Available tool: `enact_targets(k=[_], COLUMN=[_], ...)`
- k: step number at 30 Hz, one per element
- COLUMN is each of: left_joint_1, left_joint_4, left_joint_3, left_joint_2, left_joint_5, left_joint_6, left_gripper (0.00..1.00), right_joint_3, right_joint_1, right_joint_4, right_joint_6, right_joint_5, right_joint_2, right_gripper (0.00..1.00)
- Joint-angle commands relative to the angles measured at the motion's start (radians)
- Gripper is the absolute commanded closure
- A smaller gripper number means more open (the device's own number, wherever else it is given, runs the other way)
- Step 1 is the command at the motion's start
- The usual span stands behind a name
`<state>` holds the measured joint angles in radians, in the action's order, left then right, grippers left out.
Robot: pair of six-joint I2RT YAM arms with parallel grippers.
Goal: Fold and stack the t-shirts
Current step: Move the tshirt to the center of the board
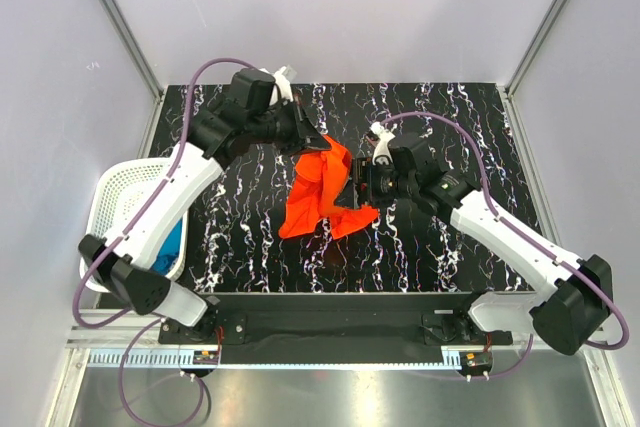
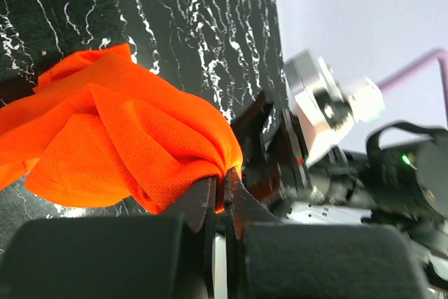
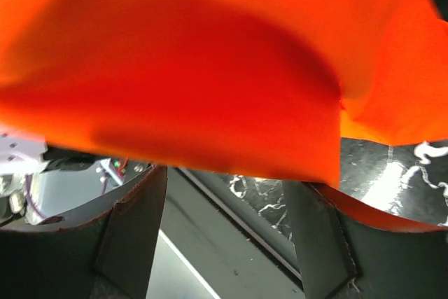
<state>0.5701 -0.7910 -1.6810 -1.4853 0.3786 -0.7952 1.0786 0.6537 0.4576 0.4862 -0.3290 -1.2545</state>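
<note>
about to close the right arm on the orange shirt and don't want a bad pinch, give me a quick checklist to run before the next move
1. Left gripper holding the orange shirt: ok, jaws shut on a bunched fold.
2. Right gripper ready to grab: ok, jaws stand apart.
3. Cloth inside the right jaws: cannot tell, orange cloth fills the wrist view just past them.
4. Orange shirt spread flat: not ok, it hangs crumpled from the left gripper, lower end on the table.
5. Teal shirt out for folding: not ok, it lies in the white basket.
</note>
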Motion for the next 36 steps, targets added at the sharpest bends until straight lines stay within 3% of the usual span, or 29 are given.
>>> enact_targets(k=[1,6,10,12,13,16,20,25,30,34,36], left_joint_1=[0.005,0.010,0.011,0.011,0.011,0.001,-0.013,-0.015,-0.016,-0.016,-0.015], left_joint_4=[0.052,0.079,0.096,0.098,0.096,0.081,0.038,0.035,0.059,0.055,0.008], left_joint_3=[0.027,0.079,0.124,0.135,0.136,0.130,0.087,0.073,0.128,0.223,0.266], left_joint_2=[0.105,0.154,0.215,0.229,0.238,0.298,0.390,0.555,0.605,0.536,0.490], left_joint_5=[0.026,0.078,0.089,0.091,0.094,0.050,-0.058,-0.145,-0.074,-0.076,-0.101], left_joint_6=[-0.012,-0.027,-0.041,-0.038,-0.030,0.023,0.152,0.258,0.205,0.111,0.058], left_gripper=[1.00,1.00,1.00,1.00,1.00,1.00,1.00,1.00,1.00,1.00,1.00], right_joint_3=[-0.002,-0.008,0.036,0.055,0.063,0.070,0.038,0.115,0.193,0.254,0.351], right_joint_1=[0.003,0.003,0.021,0.026,0.026,0.040,0.067,0.101,0.101,0.095,0.028], right_joint_4=[-0.013,-0.025,-0.073,-0.074,-0.076,-0.102,-0.125,-0.093,-0.044,0.051,0.091], right_joint_6=[-0.026,-0.005,0.011,0.012,0.015,0.034,0.063,0.185,0.247,0.227,0.204], right_joint_5=[0.090,0.007,-0.071,-0.090,-0.105,-0.203,-0.436,-0.463,-0.231,0.049,0.097], right_joint_2=[0.038,0.001,-0.023,-0.017,-0.004,0.045,0.130,0.298,0.346,0.215,0.121], right_gripper=[0.25,0.20,0.28,0.49,0.84,1.00,1.00,1.00,1.00,1.00,1.00])
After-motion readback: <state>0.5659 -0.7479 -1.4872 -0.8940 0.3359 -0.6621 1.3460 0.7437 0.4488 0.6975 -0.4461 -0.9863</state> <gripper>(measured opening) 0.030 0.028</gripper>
